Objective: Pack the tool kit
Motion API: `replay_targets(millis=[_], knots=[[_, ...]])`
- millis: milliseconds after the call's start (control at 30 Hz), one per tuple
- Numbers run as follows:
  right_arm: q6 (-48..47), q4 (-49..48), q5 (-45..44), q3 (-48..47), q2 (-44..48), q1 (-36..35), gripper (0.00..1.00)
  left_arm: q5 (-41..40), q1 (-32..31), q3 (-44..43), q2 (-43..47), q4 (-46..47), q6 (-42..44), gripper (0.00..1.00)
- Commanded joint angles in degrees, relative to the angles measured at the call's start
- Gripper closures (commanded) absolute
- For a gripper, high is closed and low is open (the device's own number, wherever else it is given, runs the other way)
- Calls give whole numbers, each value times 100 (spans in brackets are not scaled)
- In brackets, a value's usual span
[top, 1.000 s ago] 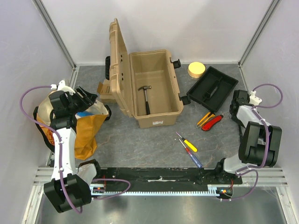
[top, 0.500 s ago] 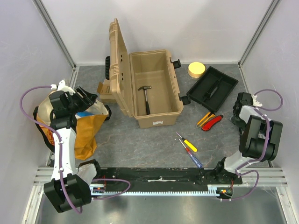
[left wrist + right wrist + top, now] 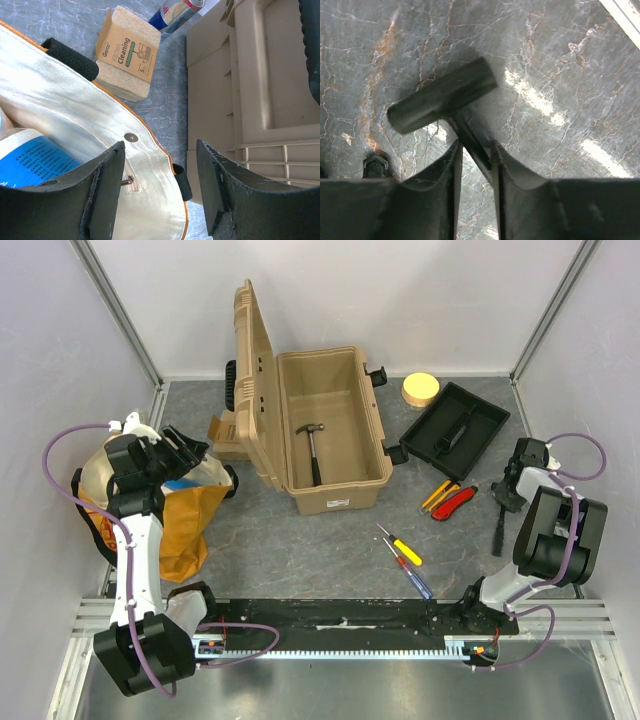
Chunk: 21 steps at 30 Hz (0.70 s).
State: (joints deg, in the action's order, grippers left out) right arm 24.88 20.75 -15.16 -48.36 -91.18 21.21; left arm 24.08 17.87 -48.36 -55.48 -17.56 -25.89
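The tan toolbox (image 3: 330, 480) stands open at the middle back, lid upright, with a hammer (image 3: 314, 448) lying inside. Its black inner tray (image 3: 455, 430) lies on the table to the right. A yellow-handled screwdriver (image 3: 406, 551) and a red-and-blue one (image 3: 412, 573) lie in front of the box. Orange and red-handled tools (image 3: 448, 498) lie nearer the tray. My right gripper (image 3: 508, 490) (image 3: 477, 150) is shut on the shaft of a dark hammer (image 3: 440, 97), whose handle (image 3: 498, 530) points toward the near edge. My left gripper (image 3: 185, 450) (image 3: 160, 150) is open and empty over the cloth bag.
The yellow-cream cloth bag (image 3: 185, 510) (image 3: 75, 115) lies at the left with a blue-labelled item inside. A small cardboard box (image 3: 125, 52) and a can (image 3: 172, 12) sit between the bag and the toolbox lid (image 3: 250, 75). A yellow round item (image 3: 421, 390) sits at the back right.
My right gripper has moved down toward the table, and the dark hammer's handle now shows below it. The left arm has not moved.
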Motion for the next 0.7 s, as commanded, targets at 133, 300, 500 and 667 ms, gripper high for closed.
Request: replay_targets(millis=[133, 300, 500, 667], knots=[[-63, 254, 242, 178, 73, -21, 98, -34, -11, -139, 99, 60, 40, 36], [25, 745, -249, -427, 415, -231, 100, -26, -3, -148, 108, 51, 31, 36], [175, 1422, -1041, -1622, 1127, -907, 100, -61, -11, -139, 134, 42, 49, 36], [219, 1537, -1060, -2554, 1655, -1584, 100, -131, -11, -139, 134, 25, 66, 36]])
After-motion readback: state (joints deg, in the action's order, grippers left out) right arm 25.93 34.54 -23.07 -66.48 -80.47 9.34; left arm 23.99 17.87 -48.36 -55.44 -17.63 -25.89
